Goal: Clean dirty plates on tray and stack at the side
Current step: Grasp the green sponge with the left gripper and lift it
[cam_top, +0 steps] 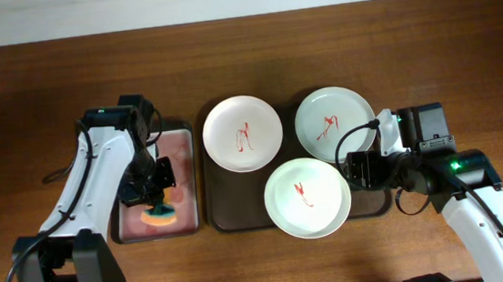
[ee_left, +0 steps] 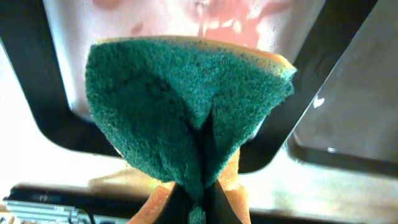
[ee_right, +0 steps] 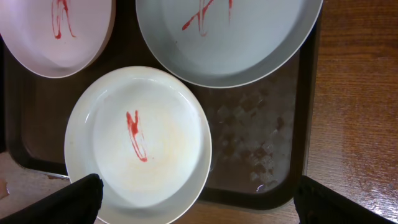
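Three white plates with red smears lie on a dark brown tray: one at the back left, one at the back right, and one at the front. My left gripper is shut on a green and orange sponge, pinched and folded between the jaws above a small pink-stained tray. My right gripper is open and empty, its jaws spread wide by the front plate's right rim. The back plates show in the right wrist view.
The small tray with the pinkish wet bottom stands left of the brown tray. Bare wooden table lies to the right of the brown tray and along the back.
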